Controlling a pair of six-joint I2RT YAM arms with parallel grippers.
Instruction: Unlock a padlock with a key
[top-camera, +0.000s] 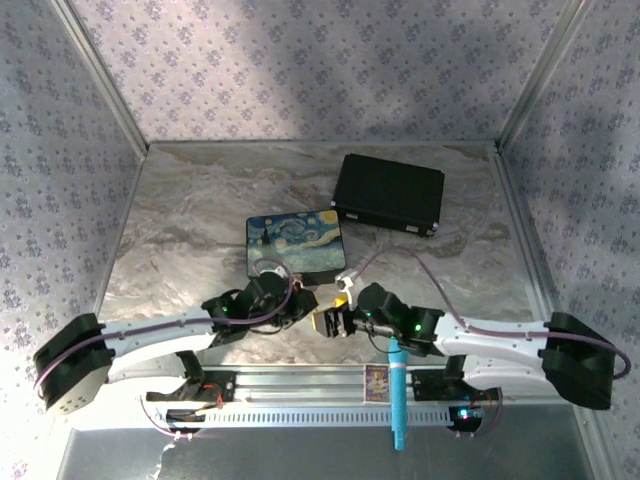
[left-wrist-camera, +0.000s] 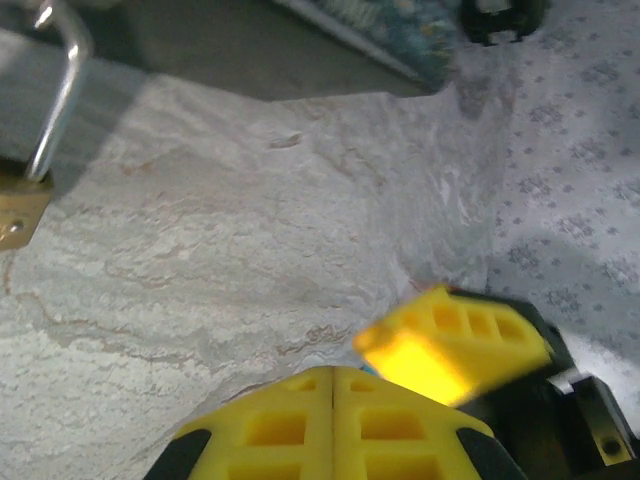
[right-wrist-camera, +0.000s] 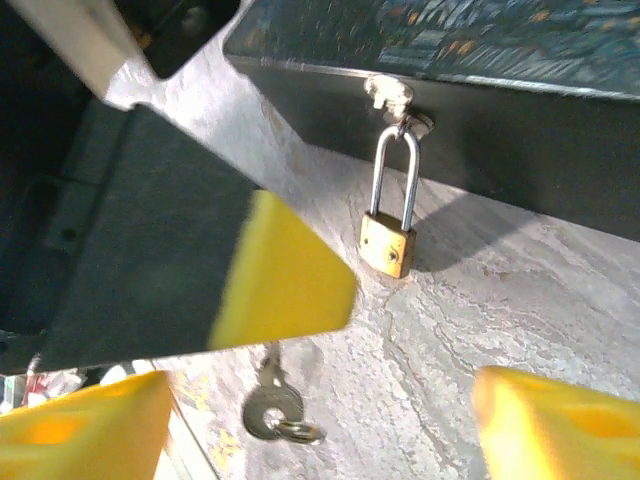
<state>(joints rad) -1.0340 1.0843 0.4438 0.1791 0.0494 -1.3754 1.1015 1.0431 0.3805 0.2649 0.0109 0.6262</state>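
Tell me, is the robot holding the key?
Cannot tell. The right gripper is open and empty. The key runs up behind the shut left gripper; the padlock hangs untouched on the box.

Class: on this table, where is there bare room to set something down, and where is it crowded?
Free: marble between the left wall and the painted box; marble right of the black case. Crowded: before the painted box, where padlock, key, left gripper and right gripper gather.

The left arm (top-camera: 150, 342) and right arm (top-camera: 505, 340) are white links with black joints, thin purplish cables (top-camera: 400, 252), and yellow fingers (left-wrist-camera: 290, 425), apparently square-pocketed.
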